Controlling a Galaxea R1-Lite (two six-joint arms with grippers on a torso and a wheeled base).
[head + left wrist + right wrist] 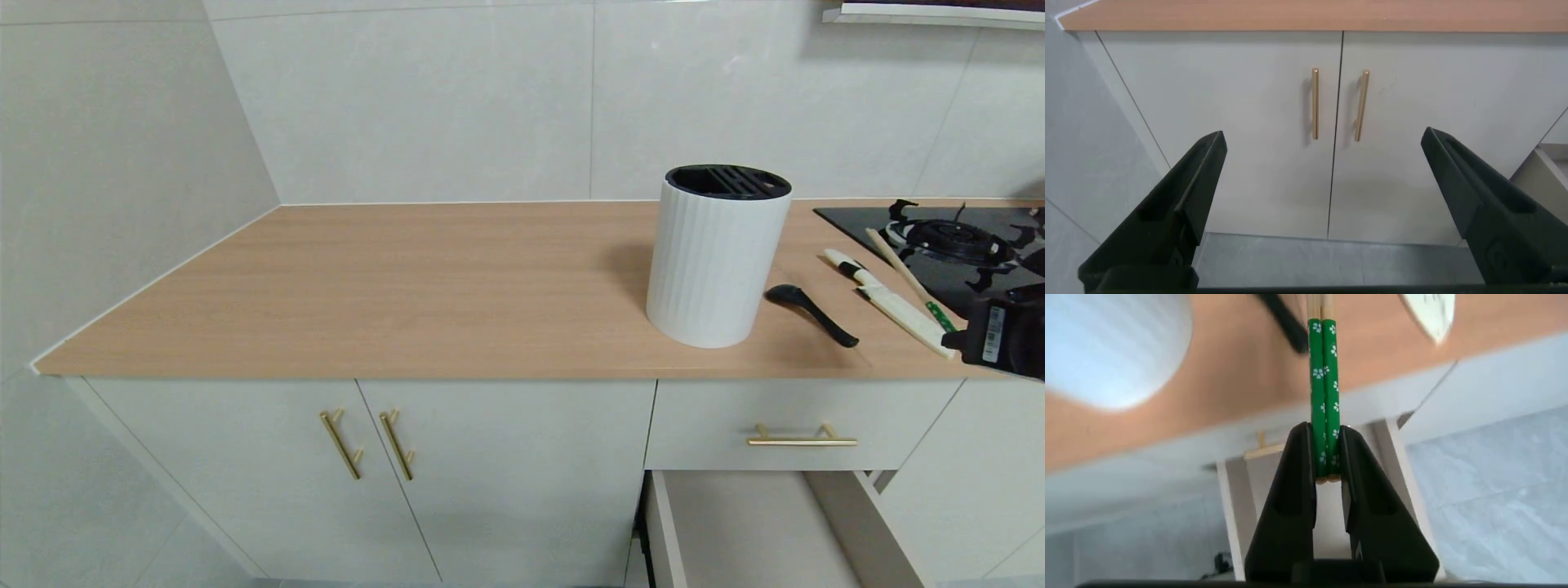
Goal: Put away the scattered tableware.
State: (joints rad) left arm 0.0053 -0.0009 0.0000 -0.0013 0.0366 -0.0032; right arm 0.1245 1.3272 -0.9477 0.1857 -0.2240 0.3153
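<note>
A pair of wooden chopsticks [902, 276] with green ends [1322, 376] lies slanted over the counter's right side, and my right gripper [1323, 445] is shut on that green end. In the head view this gripper [978, 336] is at the right edge, near the counter's front. A tall white ribbed holder [717, 263] with a black slotted top stands on the counter. A black spoon [811, 314] lies right of it, then a white knife [888, 303]. My left gripper [1331, 204] hangs open and holds nothing, low in front of the cabinet doors.
A black gas hob [955, 241] fills the counter's far right corner. Below the counter, a drawer [759, 523] stands pulled open under a shut one with a gold handle [802, 440]. Two cabinet doors with gold handles [1337, 104] face the left gripper. The wooden countertop [408, 286] extends left.
</note>
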